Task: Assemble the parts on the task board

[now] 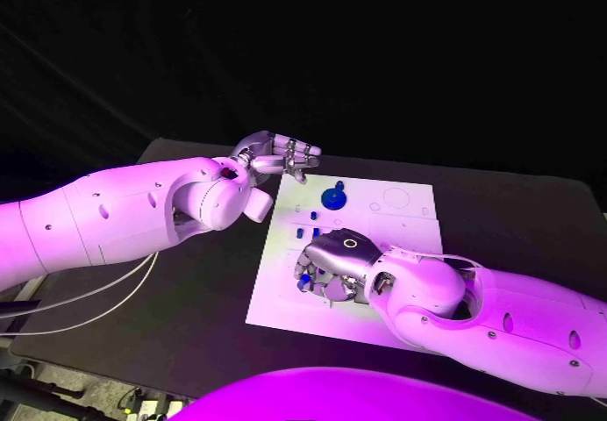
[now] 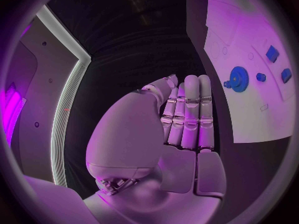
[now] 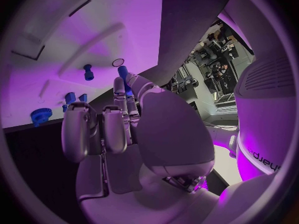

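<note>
Now: right hand over the board, left hand up by the corner

So the white board (image 1: pixel 392 254) lies in the middle of the black table (image 1: pixel 506 210). The right hand (image 1: pixel 332 261) is over the near part of the board, with its fingers bent down. In the right wrist view a small blue part (image 3: pixel 124 78) sits at its fingertips (image 3: pixel 122 90), and it looks pinched between them, though the thumb hides the spot, so I cannot be sure. The right arm covers much of the near right side of the board.

The left hand (image 1: pixel 281 156) is up near the far left corner of the board. Its fingers are held out close together, and the left wrist view shows nothing in them.

A blue gear (image 1: pixel 332 196) sits on the far part of the board, between the two hands. More small blue pieces (image 1: pixel 300 232) lie by the left edge of the board, close to the right hand. Pale round marks (image 1: pixel 397 198) show on the far right part of the board.

White cables (image 1: pixel 89 303) hang under the left arm.
</note>
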`<move>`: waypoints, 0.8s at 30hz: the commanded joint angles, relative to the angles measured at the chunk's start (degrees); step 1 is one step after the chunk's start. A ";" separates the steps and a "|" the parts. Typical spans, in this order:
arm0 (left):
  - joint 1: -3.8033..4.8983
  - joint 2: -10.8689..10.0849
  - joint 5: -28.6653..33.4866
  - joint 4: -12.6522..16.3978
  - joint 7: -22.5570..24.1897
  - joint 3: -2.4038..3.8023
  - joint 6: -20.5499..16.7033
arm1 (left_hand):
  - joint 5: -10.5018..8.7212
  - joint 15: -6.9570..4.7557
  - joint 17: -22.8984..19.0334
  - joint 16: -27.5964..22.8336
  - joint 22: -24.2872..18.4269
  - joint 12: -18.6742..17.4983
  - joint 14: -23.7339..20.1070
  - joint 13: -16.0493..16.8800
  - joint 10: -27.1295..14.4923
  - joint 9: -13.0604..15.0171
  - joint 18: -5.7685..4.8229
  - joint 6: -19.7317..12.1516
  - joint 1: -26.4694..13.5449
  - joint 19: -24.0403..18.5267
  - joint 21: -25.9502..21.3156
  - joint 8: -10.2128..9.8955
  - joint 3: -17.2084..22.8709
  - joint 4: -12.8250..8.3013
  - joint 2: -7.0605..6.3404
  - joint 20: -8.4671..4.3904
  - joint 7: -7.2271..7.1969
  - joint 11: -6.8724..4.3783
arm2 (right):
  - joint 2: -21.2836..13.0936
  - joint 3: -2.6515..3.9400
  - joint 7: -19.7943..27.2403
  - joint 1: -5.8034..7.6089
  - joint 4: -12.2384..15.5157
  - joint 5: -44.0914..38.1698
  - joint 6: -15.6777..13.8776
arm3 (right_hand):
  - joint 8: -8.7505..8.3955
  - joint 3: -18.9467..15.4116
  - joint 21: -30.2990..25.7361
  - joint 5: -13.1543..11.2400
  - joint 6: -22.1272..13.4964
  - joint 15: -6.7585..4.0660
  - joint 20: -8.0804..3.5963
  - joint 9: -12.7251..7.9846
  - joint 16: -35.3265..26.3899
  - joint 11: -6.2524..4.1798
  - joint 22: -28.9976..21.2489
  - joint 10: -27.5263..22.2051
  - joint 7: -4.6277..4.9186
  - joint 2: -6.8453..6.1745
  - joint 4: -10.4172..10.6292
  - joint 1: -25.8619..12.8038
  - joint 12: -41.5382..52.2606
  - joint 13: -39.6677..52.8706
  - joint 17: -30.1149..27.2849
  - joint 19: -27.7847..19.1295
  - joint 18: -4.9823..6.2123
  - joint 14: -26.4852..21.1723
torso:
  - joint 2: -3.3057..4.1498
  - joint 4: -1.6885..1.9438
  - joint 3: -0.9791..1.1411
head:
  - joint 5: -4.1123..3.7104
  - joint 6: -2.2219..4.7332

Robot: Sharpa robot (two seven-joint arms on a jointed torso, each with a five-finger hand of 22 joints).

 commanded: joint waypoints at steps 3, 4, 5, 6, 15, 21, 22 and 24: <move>0.02 0.09 -0.36 0.06 0.13 0.03 1.16 | 0.06 0.05 -0.09 -0.11 -0.06 0.38 -0.16 0.04 -0.41 -0.06 0.76 -0.44 -0.24 0.09 -0.13 0.00 -0.11 -0.20 0.44 0.41 -0.11 -0.02 | 0.16 -0.08 0.54 -0.43 -0.86 -0.38 1.56 | 0.33 0.32 -0.11 0.37 0.41 -0.46 -0.38 0.74 0.22 -0.36 10.19 0.23 0.13 -0.31 -0.13 -0.11 -0.39 0.09 0.02 0.42 -0.60 2.75 | -0.01 0.04 0.02 | 0.10 -0.14; 0.02 0.07 -0.37 0.06 0.12 0.03 1.15 | 0.06 0.05 -0.09 -0.11 -0.06 0.38 -0.16 0.04 -0.41 -0.06 0.76 -0.44 -0.24 0.09 -0.13 0.00 -0.11 -0.20 0.44 0.41 -0.11 -0.02 | 0.15 -0.08 0.52 -0.48 -1.01 -0.37 1.60 | 0.33 0.32 -0.11 0.37 0.41 -0.46 -0.38 0.74 0.22 -0.36 10.19 0.23 0.13 -0.31 -0.13 -0.11 -0.39 0.09 0.02 0.42 -0.60 2.75 | 0.00 0.03 0.04 | 0.12 -0.15; 0.02 0.06 -0.37 0.06 0.11 0.03 1.14 | 0.06 0.05 -0.09 -0.11 -0.06 0.38 -0.16 0.04 -0.41 -0.06 0.76 -0.44 -0.24 0.09 -0.13 0.00 -0.11 -0.20 0.44 0.41 -0.11 -0.02 | 0.14 -0.09 0.51 -0.52 -1.13 -0.37 1.64 | 0.34 0.37 -0.17 0.41 0.42 -0.45 -0.38 0.76 0.19 -0.36 10.17 0.26 0.13 -0.31 -0.17 -0.13 -0.41 0.10 -0.03 0.40 -0.59 2.74 | -0.02 0.04 -0.01 | 0.11 -0.18; 0.02 0.06 -0.38 0.05 0.11 0.03 1.14 | 0.06 0.05 -0.09 -0.11 -0.06 0.38 -0.16 0.04 -0.41 -0.06 0.76 -0.44 -0.24 0.09 -0.13 0.00 -0.11 -0.20 0.44 0.41 -0.11 -0.02 | 0.12 -0.09 0.51 -0.55 -1.23 -0.37 1.68 | 0.34 0.38 -0.18 0.41 0.43 -0.45 -0.38 0.76 0.19 -0.36 10.17 0.26 0.13 -0.31 -0.17 -0.13 -0.41 0.10 -0.04 0.39 -0.59 2.73 | -0.02 0.04 -0.01 | 0.11 -0.18; 0.02 0.03 -0.42 0.06 0.05 0.03 1.17 | 0.06 0.05 -0.09 -0.11 -0.06 0.38 -0.16 0.04 -0.41 -0.06 0.76 -0.44 -0.24 0.09 -0.13 0.00 -0.11 -0.20 0.44 0.41 -0.11 -0.02 | 0.02 -0.11 0.44 -0.63 -1.66 -0.35 2.02 | 0.34 0.38 -0.18 0.41 0.43 -0.45 -0.38 0.76 0.19 -0.36 10.17 0.26 0.13 -0.31 -0.17 -0.13 -0.41 0.10 -0.04 0.39 -0.59 2.73 | -0.04 0.04 -0.05 | 0.14 -0.39; 0.02 -0.02 -0.44 0.09 0.03 0.03 1.17 | 0.06 0.05 -0.09 -0.11 -0.06 0.38 -0.16 0.04 -0.41 -0.06 0.76 -0.44 -0.24 0.09 -0.13 0.00 -0.11 -0.20 0.44 0.41 -0.11 -0.02 | 0.24 -0.11 0.36 -0.64 -2.05 -0.29 2.28 | 0.34 0.38 -0.18 0.41 0.43 -0.45 -0.38 0.76 0.19 -0.36 10.17 0.26 0.13 -0.31 -0.17 -0.13 -0.41 0.10 -0.04 0.39 -0.59 2.73 | -0.02 0.06 -0.05 | 0.14 -0.44; 0.02 -0.04 -0.44 0.10 0.02 0.03 1.17 | 0.06 0.05 -0.09 -0.11 -0.06 0.38 -0.16 0.04 -0.41 -0.06 0.76 -0.44 -0.24 0.09 -0.13 0.00 -0.11 -0.20 0.44 0.41 -0.11 -0.02 | 0.32 -0.12 0.34 -0.64 -2.13 -0.29 2.34 | 0.34 0.38 -0.18 0.41 0.43 -0.45 -0.38 0.76 0.19 -0.36 10.17 0.26 0.13 -0.31 -0.17 -0.13 -0.41 0.10 -0.04 0.39 -0.59 2.73 | 0.00 0.06 -0.05 | 0.15 -0.44; 0.02 -0.06 -0.44 0.12 -0.01 0.03 1.17 | 0.06 0.05 -0.09 -0.11 -0.06 0.38 -0.16 0.04 -0.41 -0.06 0.76 -0.44 -0.24 0.09 -0.13 0.00 -0.11 -0.20 0.44 0.41 -0.11 -0.02 | 0.47 -0.14 0.28 -0.65 -2.28 -0.28 2.44 | 0.38 0.47 -0.34 0.47 0.47 -0.45 -0.38 0.80 0.12 -0.36 10.13 0.35 0.13 -0.33 -0.27 -0.16 -0.44 0.14 -0.15 0.32 -0.56 2.71 | 0.00 0.06 -0.05 | 0.15 -0.44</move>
